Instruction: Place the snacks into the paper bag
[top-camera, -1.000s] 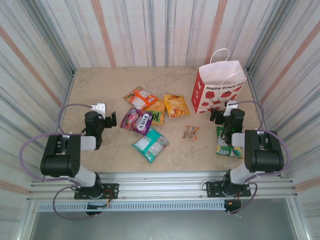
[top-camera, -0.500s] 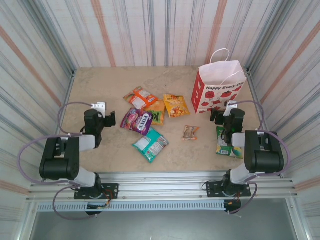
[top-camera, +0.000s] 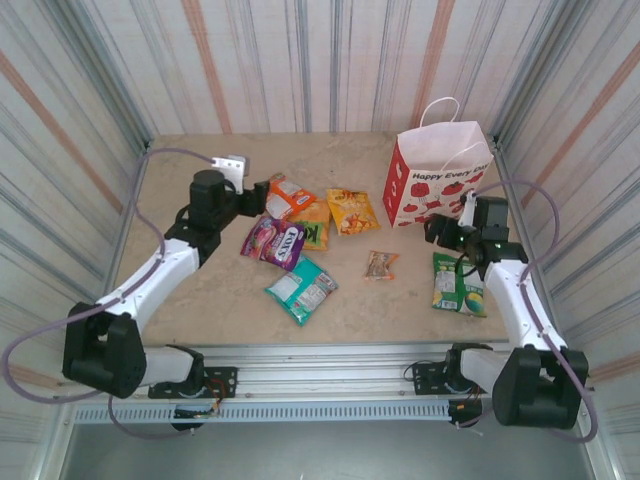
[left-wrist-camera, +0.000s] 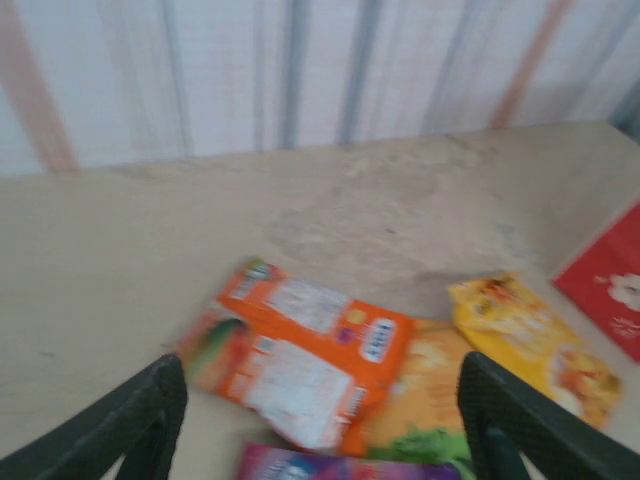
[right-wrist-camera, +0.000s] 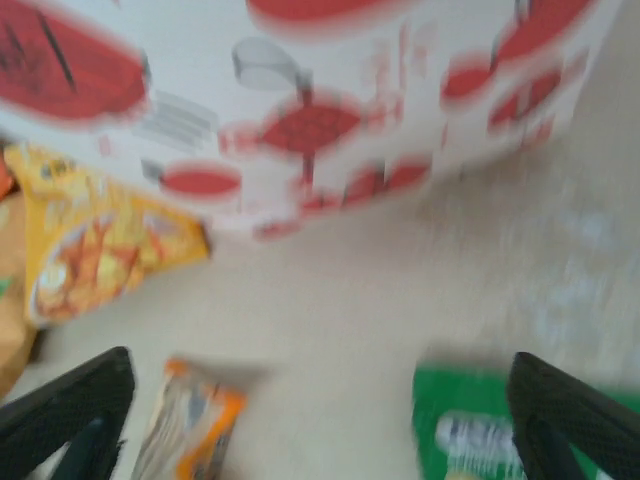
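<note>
Beige table, orange packet before left tool

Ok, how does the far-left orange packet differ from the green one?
The orange packet lies at the pile's far edge, overlapping a neighbour; the green packet lies alone, right of the pile. The orange one sits askew, the green one nearly square to the table. Both lie flat, outside the paper bag.

snack packets: 7 | paper bag: 1 | robot arms: 2
</note>
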